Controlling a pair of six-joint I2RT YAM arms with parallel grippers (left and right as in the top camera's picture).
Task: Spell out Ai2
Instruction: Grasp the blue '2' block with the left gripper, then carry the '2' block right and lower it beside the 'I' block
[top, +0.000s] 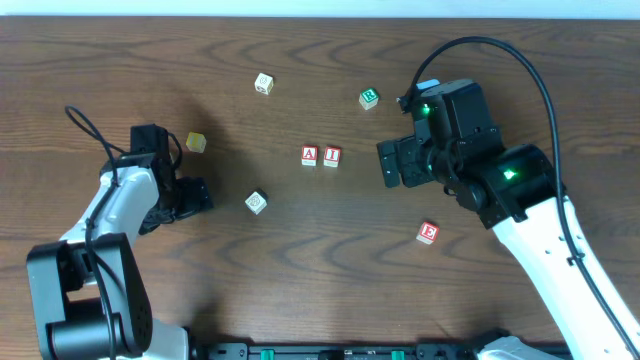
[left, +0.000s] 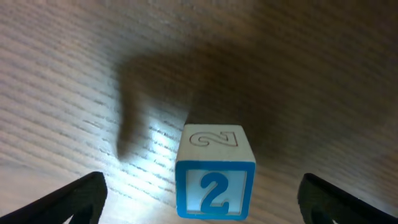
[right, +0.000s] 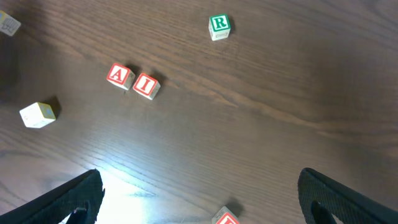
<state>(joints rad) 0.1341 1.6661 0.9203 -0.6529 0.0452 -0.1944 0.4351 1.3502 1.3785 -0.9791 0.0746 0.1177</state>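
The red-edged A cube (top: 309, 155) and red-edged I cube (top: 332, 156) stand side by side mid-table, also seen as the A cube (right: 118, 74) and I cube (right: 146, 85) in the right wrist view. The blue-edged 2 cube (left: 216, 180) sits on the wood, centred between the wide-apart fingers of my left gripper (left: 200, 185), untouched. From overhead the 2 cube (top: 257, 202) lies hidden under my left gripper (top: 197, 194). My right gripper (top: 390, 165) hovers open right of the I cube, and the right gripper (right: 199, 183) holds nothing.
A green-edged R cube (top: 369, 98) lies at the back. A red-edged E cube (top: 428, 233) sits near the right arm. A yellowish cube (top: 196, 142) is beside the left arm, and a pale cube (top: 263, 84) lies further back.
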